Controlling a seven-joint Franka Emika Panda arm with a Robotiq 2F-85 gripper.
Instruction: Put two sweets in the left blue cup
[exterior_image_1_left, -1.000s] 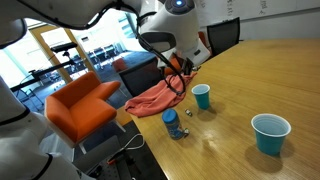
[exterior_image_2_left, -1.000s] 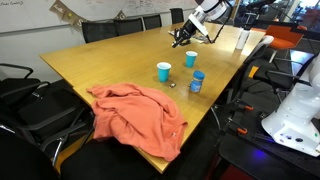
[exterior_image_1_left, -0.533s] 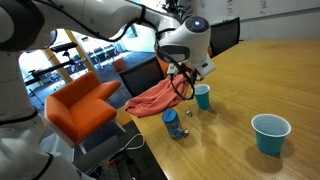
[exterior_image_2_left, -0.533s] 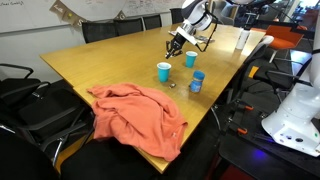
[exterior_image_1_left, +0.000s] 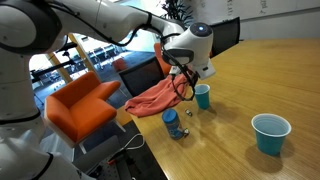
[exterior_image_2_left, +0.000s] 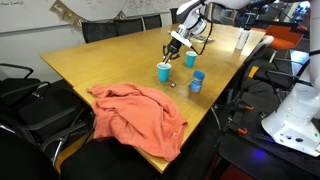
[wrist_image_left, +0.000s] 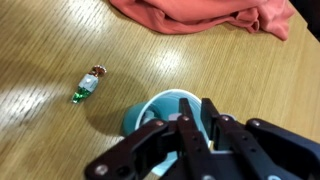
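The small light teal cup (wrist_image_left: 165, 108) stands right under my gripper (wrist_image_left: 182, 128); it also shows in both exterior views (exterior_image_1_left: 202, 96) (exterior_image_2_left: 164, 71). The fingers are opening, with only a thin gap between them so far. The gripper (exterior_image_1_left: 190, 80) (exterior_image_2_left: 171, 48) hovers just above the cup's rim. A sweet (wrist_image_left: 89, 84), a shiny wrapped piece with a green end, lies on the wooden table beside the cup, and it shows as a speck in both exterior views (exterior_image_1_left: 188, 113) (exterior_image_2_left: 172, 84).
Another teal cup (exterior_image_1_left: 270, 133) (exterior_image_2_left: 190, 59) and a darker blue cylindrical container (exterior_image_1_left: 171, 122) (exterior_image_2_left: 196, 81) stand nearby. An orange-pink cloth (exterior_image_2_left: 135, 115) (wrist_image_left: 200, 15) lies at the table's edge. Office chairs ring the wooden table (exterior_image_2_left: 100, 60).
The arm has come down over the small teal cup. Cups, container, cloth and the loose sweet have not moved.
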